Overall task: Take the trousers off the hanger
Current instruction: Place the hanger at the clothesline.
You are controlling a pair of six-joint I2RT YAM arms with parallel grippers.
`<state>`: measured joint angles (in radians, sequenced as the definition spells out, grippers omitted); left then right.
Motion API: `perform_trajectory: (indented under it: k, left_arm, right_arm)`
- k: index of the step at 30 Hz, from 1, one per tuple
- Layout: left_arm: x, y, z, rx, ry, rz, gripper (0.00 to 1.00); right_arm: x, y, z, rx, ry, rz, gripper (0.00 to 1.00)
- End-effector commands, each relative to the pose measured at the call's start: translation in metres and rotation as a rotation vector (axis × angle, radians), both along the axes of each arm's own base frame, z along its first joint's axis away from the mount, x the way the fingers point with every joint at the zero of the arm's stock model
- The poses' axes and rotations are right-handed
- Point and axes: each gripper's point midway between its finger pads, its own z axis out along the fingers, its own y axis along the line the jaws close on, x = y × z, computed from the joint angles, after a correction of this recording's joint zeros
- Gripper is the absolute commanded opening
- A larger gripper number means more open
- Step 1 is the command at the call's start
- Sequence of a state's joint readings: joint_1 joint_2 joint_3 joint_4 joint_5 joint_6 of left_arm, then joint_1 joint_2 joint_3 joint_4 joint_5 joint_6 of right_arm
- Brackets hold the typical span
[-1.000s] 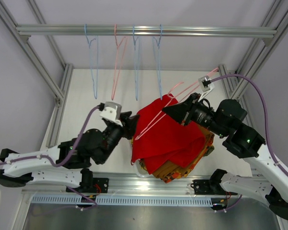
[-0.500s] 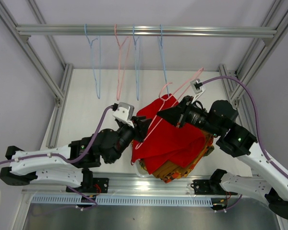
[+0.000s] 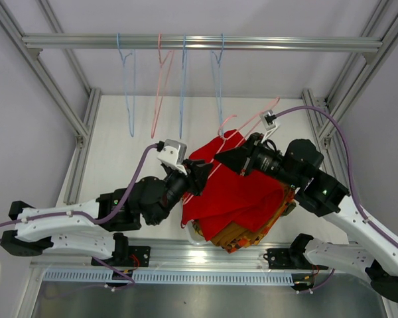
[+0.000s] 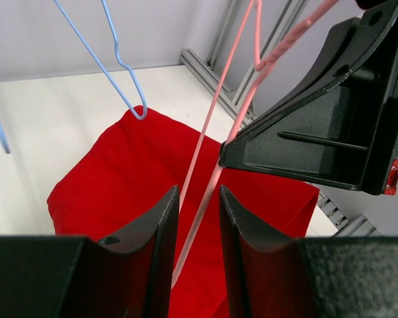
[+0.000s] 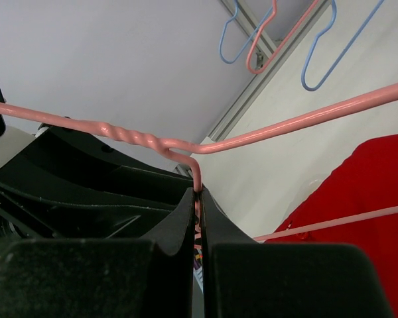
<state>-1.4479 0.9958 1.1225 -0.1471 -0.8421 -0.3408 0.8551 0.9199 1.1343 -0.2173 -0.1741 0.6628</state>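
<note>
Lying atop the stack [image 3: 249,235] under both hands, red trousers [image 3: 239,195] sit just below and beyond the left hand [image 4: 198,193] | one corner points at the far rail [image 3: 205,43], long axis unclear | plain red, folded, softly creased | left hand spread around pink hanger [image 5: 285,126] wire; right hand [image 5: 199,199] pinching its twisted neck

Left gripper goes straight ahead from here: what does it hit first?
The left gripper has the pink hanger wire between its fingers, so that first; beyond it, probably the red trousers, though depth is unclear.
</note>
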Motion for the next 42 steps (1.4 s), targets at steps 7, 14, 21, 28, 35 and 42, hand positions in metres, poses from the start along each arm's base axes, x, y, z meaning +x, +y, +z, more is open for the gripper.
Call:
perform_trajectory:
  k: [7,14,21,28,35,42]
  left_arm:
    - [-0.001,-0.002,0.019,-0.067,0.009,-0.011,0.34]
    - [-0.003,0.009,0.024,-0.056,-0.016,-0.021,0.35]
    - [-0.016,-0.002,0.01,0.035,-0.061,-0.138,0.58]
    - [-0.039,-0.022,-0.018,0.144,-0.11,-0.336,0.64]
    - [-0.034,-0.022,-0.078,0.311,-0.04,-0.307,0.43]
    - [-0.037,-0.023,-0.106,0.346,0.012,-0.308,0.19]
  right_arm:
    - [0.0,0.0,0.027,0.069,-0.063,0.005,0.0]
    - [-0.001,-0.005,0.03,0.061,-0.074,0.004,0.0]
    - [-0.002,-0.005,0.033,0.067,-0.076,0.01,0.0]
    - [-0.002,-0.007,0.039,0.069,-0.083,0.009,0.0]
    - [-0.007,-0.011,0.048,0.08,-0.096,0.021,0.0]
    - [-0.006,-0.01,0.045,0.082,-0.088,0.018,0.0]
